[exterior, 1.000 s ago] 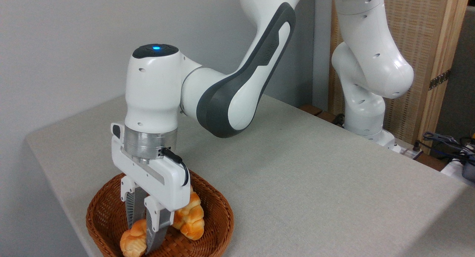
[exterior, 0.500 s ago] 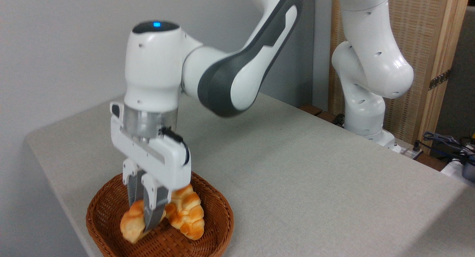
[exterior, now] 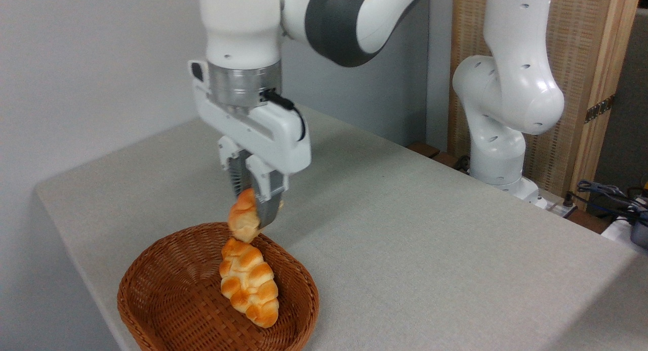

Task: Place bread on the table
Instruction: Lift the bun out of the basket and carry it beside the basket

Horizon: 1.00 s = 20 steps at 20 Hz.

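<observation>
The bread (exterior: 243,217), a small golden-orange bun, hangs in the air between the fingers of my gripper (exterior: 255,214), which is shut on it. It is lifted clear above the far rim of the brown wicker basket (exterior: 167,300). The grey-beige table (exterior: 415,239) stretches out below and to the right of the gripper. The finger in front hides part of the bun's right side.
A longer braided roll (exterior: 249,282) lies in the basket's right half, just below the held bun. The arm's white base (exterior: 498,153) stands at the table's far right edge. Cables (exterior: 607,194) lie at the right beyond the table.
The gripper has risen out of the basket with the bun and shifted right and back. The braided roll stays in the basket.
</observation>
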Motion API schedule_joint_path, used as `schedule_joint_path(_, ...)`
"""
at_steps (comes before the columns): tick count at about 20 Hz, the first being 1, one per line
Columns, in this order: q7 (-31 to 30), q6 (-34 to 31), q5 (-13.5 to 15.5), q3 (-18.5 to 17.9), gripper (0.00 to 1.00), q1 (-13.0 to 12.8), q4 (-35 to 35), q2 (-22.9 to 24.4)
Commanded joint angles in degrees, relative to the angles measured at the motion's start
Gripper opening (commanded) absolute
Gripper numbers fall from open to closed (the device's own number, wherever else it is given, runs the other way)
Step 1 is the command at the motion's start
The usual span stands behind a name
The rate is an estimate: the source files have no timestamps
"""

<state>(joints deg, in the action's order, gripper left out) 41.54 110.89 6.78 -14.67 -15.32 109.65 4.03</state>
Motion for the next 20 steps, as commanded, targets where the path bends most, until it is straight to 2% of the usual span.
schedule_joint_path(1,1.0,-2.8,-0.8,-0.3,0.41,-0.2,7.7,5.7)
schedule_joint_path(4,2.0,-3.0,-3.7,-0.2,0.42,-0.5,12.7,7.6)
schedule_joint_path(6,2.0,-3.0,-4.1,-0.2,0.49,-0.6,14.0,7.4)
schedule_joint_path(7,2.0,-3.0,-4.1,-0.2,0.66,-0.6,14.2,6.9)
schedule_joint_path(8,2.2,-2.9,-4.1,-0.2,0.92,-0.6,14.2,6.3)
schedule_joint_path(9,2.2,-2.9,-4.1,-0.2,1.00,-0.6,14.2,5.6)
schedule_joint_path(12,2.1,-2.9,-4.1,-0.2,1.00,-2.2,14.2,3.2)
schedule_joint_path(13,2.0,-2.7,-5.3,-0.1,1.00,-2.3,14.1,2.7)
schedule_joint_path(14,2.0,-2.6,-6.1,-0.1,1.00,-2.4,14.1,2.7)
schedule_joint_path(20,1.9,-2.6,-6.3,-0.1,1.00,-2.8,13.4,3.3)
